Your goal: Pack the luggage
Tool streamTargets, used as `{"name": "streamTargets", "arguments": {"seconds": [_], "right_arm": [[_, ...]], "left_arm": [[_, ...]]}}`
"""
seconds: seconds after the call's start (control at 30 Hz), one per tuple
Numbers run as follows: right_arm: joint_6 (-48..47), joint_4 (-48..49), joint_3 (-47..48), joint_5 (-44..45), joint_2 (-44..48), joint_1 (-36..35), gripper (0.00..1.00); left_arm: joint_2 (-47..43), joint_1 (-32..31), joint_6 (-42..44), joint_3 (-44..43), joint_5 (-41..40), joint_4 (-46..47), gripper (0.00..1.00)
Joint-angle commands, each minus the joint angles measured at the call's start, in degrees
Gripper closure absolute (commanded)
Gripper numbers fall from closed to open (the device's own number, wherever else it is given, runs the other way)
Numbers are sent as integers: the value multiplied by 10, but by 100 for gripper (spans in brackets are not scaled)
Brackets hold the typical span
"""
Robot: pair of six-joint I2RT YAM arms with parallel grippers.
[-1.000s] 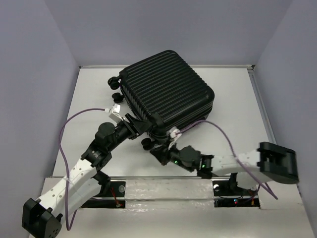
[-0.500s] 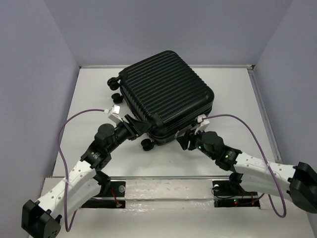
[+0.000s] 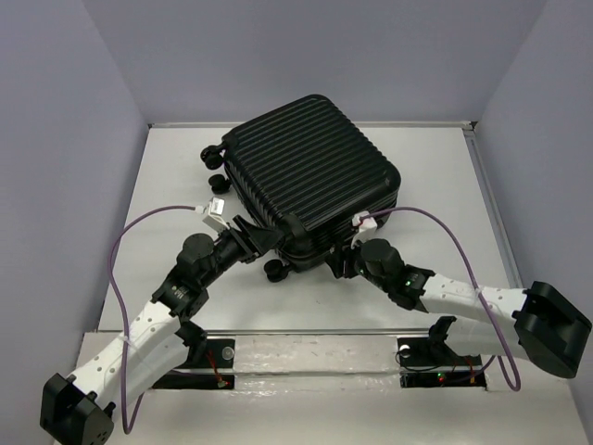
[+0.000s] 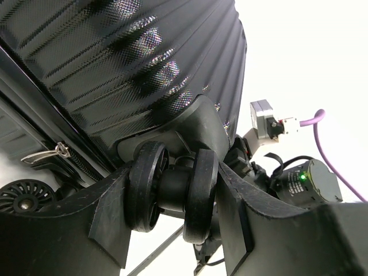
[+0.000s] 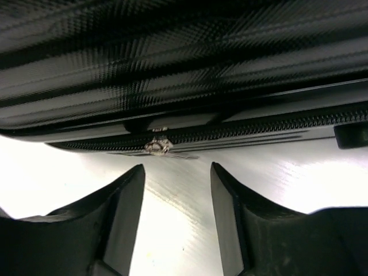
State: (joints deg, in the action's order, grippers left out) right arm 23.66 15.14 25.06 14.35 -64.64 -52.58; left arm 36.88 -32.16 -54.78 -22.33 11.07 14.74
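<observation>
1. On the white counter [image 3: 435, 185], toward its middle and far side, lies the luggage [image 3: 310, 181]: a big black hard-shell case, closed, flat on its broad side and turned at an angle to the counter's edges
2. Its shell is ribbed with parallel ridges and has rounded corners; seen close up, the surface is glossy with a fine woven-looking texture
3. Small black wheels stick out along its left end, some at the far corner and some at the near one
4. A dark zipper runs along the seam between the two halves, and a small metal zipper pull [image 5: 158, 145] hangs from it on the near side
5. At the near left corner, the left tool [image 4: 172, 178] is partly open and clamped on a double wheel [image 4: 146, 187], with one finger pressed against each outer face
6. At the near edge, the right tool [image 5: 177, 172] points at the seam with its fingers spread apart and nothing between them but bare counter; the zipper pull sits just beyond its fingertips, apart from them
</observation>
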Motion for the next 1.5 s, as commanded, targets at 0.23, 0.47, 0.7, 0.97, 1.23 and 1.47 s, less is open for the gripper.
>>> {"name": "streamTargets", "arguments": {"seconds": [0.23, 0.47, 0.7, 0.97, 1.23, 1.47], "right_arm": [[-59, 149, 22, 30, -36, 1, 55], [-65, 160, 29, 60, -52, 1, 78], [-62, 181, -6, 33, -19, 1, 93], [9, 269, 57, -75, -136, -152, 93], [9, 341, 204, -73, -325, -280, 93], [32, 504, 180, 113, -368, -280, 93]], "left_arm": [[-22, 1, -17, -8, -14, 111, 94], [-22, 0, -16, -6, -14, 112, 94], [-16, -1, -17, -8, -14, 112, 94], [22, -11, -29, -36, -4, 150, 94], [21, -20, -47, -84, 10, 142, 94], [6, -33, -96, -68, 8, 171, 94]]}}
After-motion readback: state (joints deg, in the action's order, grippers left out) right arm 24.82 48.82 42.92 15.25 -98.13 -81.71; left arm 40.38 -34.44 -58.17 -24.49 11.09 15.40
